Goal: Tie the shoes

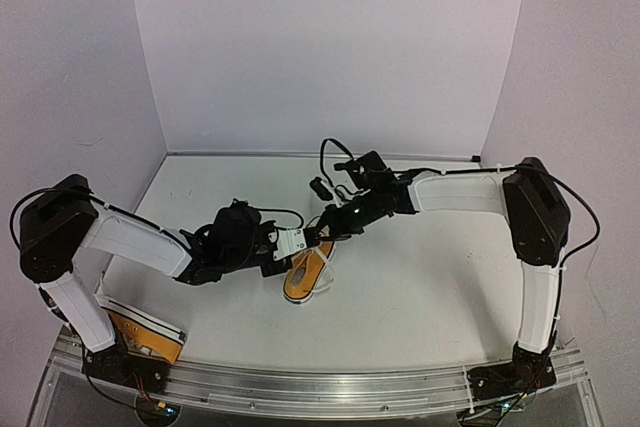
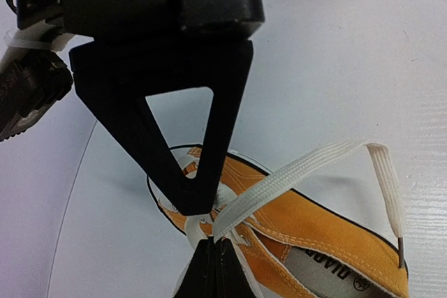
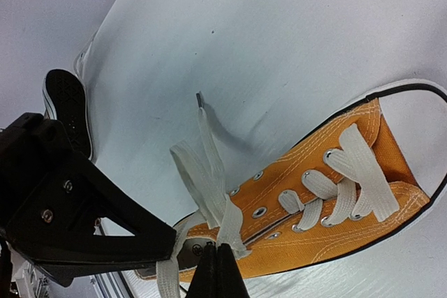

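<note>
One orange-yellow shoe (image 1: 306,275) lies mid-table with its heel toward the near edge. My left gripper (image 1: 291,244) and right gripper (image 1: 327,232) meet over its lace end. In the left wrist view my left gripper (image 2: 214,248) is shut on a white lace (image 2: 307,169) that runs up and right, then hangs down to its tip. In the right wrist view my right gripper (image 3: 218,250) is shut on a folded white lace (image 3: 199,169) above the shoe's (image 3: 328,232) top eyelets. The second shoe (image 1: 145,333) lies at the near-left edge under my left arm.
White walls close off the table at the back and both sides. A metal rail (image 1: 330,382) runs along the near edge. A dark tread with a white rim (image 3: 67,106) shows past the left gripper's finger (image 3: 84,225). Cables loop above the right wrist (image 1: 335,162).
</note>
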`<state>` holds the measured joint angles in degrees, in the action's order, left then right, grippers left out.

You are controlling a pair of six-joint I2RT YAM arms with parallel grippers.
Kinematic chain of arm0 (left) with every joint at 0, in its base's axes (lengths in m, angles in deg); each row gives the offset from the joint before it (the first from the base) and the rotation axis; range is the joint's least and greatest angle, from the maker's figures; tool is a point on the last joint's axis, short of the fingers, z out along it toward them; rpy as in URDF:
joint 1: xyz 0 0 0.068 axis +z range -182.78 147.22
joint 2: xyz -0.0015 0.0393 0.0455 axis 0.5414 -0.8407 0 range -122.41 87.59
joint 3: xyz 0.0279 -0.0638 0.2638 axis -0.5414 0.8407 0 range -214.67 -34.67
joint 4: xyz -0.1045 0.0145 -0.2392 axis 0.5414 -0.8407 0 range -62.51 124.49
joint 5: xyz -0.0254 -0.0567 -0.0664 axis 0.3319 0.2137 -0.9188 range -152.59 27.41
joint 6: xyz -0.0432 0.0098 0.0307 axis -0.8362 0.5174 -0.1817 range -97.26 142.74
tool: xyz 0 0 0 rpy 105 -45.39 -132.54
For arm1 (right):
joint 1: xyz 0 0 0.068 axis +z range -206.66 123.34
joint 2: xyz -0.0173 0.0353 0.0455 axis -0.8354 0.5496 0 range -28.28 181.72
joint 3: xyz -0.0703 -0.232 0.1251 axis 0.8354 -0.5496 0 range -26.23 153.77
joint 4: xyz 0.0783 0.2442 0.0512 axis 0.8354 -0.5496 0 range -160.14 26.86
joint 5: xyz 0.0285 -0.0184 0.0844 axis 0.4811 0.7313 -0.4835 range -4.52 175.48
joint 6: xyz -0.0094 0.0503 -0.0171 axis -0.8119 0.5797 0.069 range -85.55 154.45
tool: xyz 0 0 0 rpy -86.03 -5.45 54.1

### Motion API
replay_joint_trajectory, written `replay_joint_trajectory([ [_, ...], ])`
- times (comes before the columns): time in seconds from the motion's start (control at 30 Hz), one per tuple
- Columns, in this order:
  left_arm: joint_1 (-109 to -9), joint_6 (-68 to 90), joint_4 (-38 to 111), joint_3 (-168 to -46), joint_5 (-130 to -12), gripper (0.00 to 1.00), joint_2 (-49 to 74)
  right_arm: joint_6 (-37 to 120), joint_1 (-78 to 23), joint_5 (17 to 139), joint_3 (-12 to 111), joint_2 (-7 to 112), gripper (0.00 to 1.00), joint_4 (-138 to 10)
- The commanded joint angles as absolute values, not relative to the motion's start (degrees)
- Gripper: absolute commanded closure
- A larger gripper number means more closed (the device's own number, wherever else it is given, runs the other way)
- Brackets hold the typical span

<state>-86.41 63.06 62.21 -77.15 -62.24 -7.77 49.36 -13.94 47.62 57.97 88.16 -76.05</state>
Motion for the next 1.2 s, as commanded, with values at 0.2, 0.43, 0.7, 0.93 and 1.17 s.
replay_joint_trajectory([
  [0.2,-84.8,55.7,70.8,-77.3,-66.7,1.00,-11.5,50.8,-14.1,46.6,56.5,84.0,1.00,-72.3],
  [0.43,-82.7,51.6,75.0,-76.2,-67.4,1.00,-13.3,51.4,-14.2,46.0,55.5,83.4,1.00,-71.1],
  [0.7,-81.6,47.6,79.5,-75.8,-71.6,1.00,-15.7,52.5,-14.1,44.8,55.0,83.8,1.00,-69.3],
  [0.93,-81.6,46.6,82.9,-74.4,-75.3,1.00,-16.0,53.1,-14.2,45.5,55.3,84.6,1.00,-68.9],
  [1.17,-81.4,44.7,84.2,-75.0,-74.5,1.00,-17.6,53.3,-14.2,44.7,55.1,84.6,1.00,-68.3],
])
